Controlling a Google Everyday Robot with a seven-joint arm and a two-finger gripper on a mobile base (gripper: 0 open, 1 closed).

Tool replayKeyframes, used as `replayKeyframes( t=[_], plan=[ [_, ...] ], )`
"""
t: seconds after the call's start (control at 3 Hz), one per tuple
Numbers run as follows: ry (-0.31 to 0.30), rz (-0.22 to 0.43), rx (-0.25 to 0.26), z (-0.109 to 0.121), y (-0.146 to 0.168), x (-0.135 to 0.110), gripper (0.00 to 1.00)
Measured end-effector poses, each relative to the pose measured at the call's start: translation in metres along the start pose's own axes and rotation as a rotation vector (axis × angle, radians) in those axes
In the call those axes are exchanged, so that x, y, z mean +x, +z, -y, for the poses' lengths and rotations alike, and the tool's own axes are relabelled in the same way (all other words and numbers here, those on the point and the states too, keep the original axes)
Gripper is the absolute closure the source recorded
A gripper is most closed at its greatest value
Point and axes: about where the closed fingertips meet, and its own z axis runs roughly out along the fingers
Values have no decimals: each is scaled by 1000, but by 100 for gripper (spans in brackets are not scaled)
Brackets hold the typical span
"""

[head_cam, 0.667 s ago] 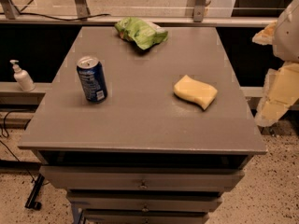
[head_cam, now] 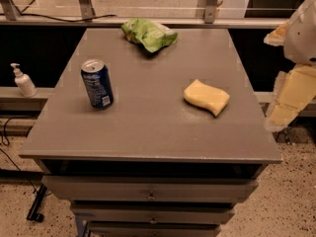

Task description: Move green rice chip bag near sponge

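Drawer fronts [head_cam: 150, 190] sit nearest, stacked beneath a grey cabinet top [head_cam: 148, 132], with speckled floor on either side of them. On the left half of the top stands a blue soda can [head_cam: 97, 83], upright, its silver lid showing. On the right half, about level with the can, lies the sponge [head_cam: 206, 97]: a thick, pale yellow foam block with wavy sides, flat on the surface and well apart from the can.

Off the right edge of the cabinet, beside the sponge but clear of the top, hangs the gripper [head_cam: 292, 90], pale yellow and flat below the arm's white casing. It touches nothing and holds nothing visible; whether it is open or closed cannot be told from this angle.

To the left, on a low ledge beside the cabinet, stands a white pump bottle [head_cam: 22, 80].

Farther back, at the rear edge of the top and a little left of centre, lies the green rice chip bag [head_cam: 148, 33]. It is light green, glossy foil, crumpled and wrinkled, with white patches and small orange-red marks, lying on its side. It is well apart from the sponge, with bare grey surface between them. Behind it runs a pale rail [head_cam: 237, 20] with upright posts.
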Motion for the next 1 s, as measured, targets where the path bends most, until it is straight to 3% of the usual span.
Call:
replayKeyframes(
  t=[0.33,1.0],
  plan=[
    [-14,48,16,13,21,-33,0],
    [-32,236,64,96,82,-117,0]
  ],
)
